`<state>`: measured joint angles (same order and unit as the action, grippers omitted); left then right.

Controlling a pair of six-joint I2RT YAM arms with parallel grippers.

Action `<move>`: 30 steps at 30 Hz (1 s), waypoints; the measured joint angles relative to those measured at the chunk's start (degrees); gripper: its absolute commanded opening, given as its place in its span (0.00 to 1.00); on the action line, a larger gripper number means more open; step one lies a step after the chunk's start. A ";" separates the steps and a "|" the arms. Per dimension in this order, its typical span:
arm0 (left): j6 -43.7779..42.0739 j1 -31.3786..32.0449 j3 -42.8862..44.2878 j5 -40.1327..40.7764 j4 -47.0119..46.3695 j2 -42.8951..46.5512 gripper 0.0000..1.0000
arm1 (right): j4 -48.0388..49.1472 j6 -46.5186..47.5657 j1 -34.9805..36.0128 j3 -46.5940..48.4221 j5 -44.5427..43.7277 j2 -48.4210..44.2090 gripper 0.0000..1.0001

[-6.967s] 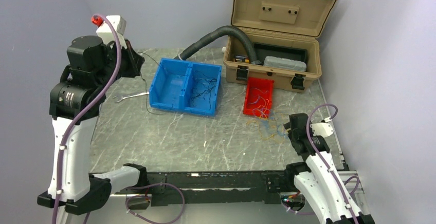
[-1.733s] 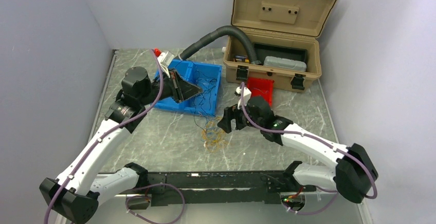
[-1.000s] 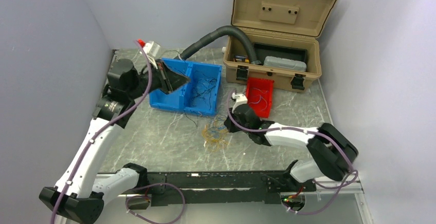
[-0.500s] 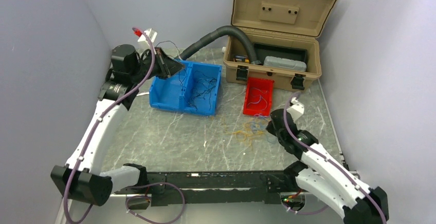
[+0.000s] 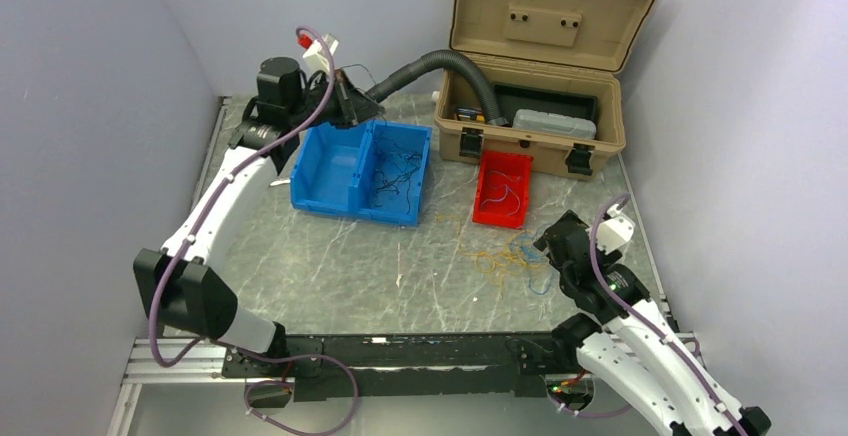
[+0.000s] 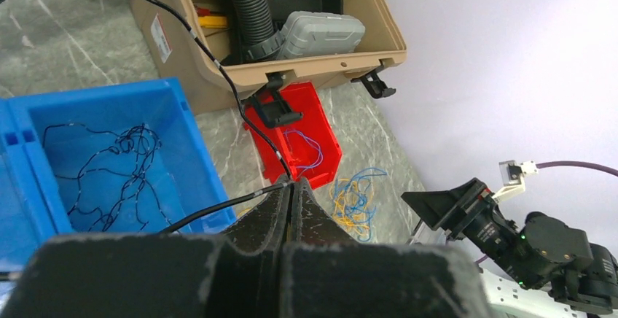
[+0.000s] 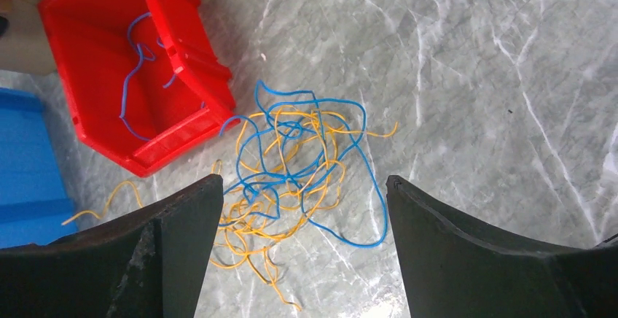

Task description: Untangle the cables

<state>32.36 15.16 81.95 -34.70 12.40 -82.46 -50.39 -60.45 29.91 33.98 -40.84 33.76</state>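
My left gripper (image 5: 357, 108) hangs above the far edge of the blue bin (image 5: 350, 203), shut on a thin black cable (image 6: 218, 70) that runs from its tip (image 6: 291, 184) up and away to the left. More black cables (image 5: 395, 168) lie in the bin's right compartment (image 6: 109, 179). A tangle of blue and yellow-orange cables (image 5: 510, 256) lies on the table in front of the red bin (image 5: 478, 199). My right gripper (image 7: 304, 179) stands open just above that tangle (image 7: 291, 165) and holds nothing. A blue cable (image 7: 135, 77) lies in the red bin (image 7: 186, 125).
A tan toolbox (image 5: 540, 56) stands open at the back right, a grey corrugated hose (image 5: 415, 66) curving out of it towards the left gripper. The red bin sits just in front of the toolbox. Walls close in on both sides of the table.
My right gripper has dragged the blue and yellow tangle rightwards from mid-table and opened, leaving it on the table. My left gripper has moved farther back with the black cable.
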 measured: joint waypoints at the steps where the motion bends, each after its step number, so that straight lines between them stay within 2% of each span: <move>1: -0.02 0.42 0.79 0.02 -0.15 -1.14 0.00 | -0.50 0.02 0.00 0.24 -0.24 -0.68 0.85; 12: -2.34 1.42 7.96 2.60 -1.16 -17.35 0.00 | -0.55 2.21 0.00 1.22 -0.39 -4.92 0.84; 16: -8.22 2.01 8.28 8.37 2.12 -22.73 0.00 | -0.35 3.08 0.00 1.22 0.39 -4.98 0.84; 21: -15.93 6.10 9.25 17.66 7.72 -28.04 0.00 | 0.66 4.15 0.00 1.22 1.07 -4.92 0.84; 25: -19.06 10.69 8.70 23.58 10.08 -29.05 0.00 | 1.38 4.85 0.00 1.22 1.51 -4.72 0.84; 30: -20.26 12.48 10.99 27.19 13.44 -31.67 0.00 | 1.81 5.22 0.00 1.22 2.36 -4.26 0.86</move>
<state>12.10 27.64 92.95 -7.51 25.85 -114.13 -48.58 -55.22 29.91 35.20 -38.48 29.50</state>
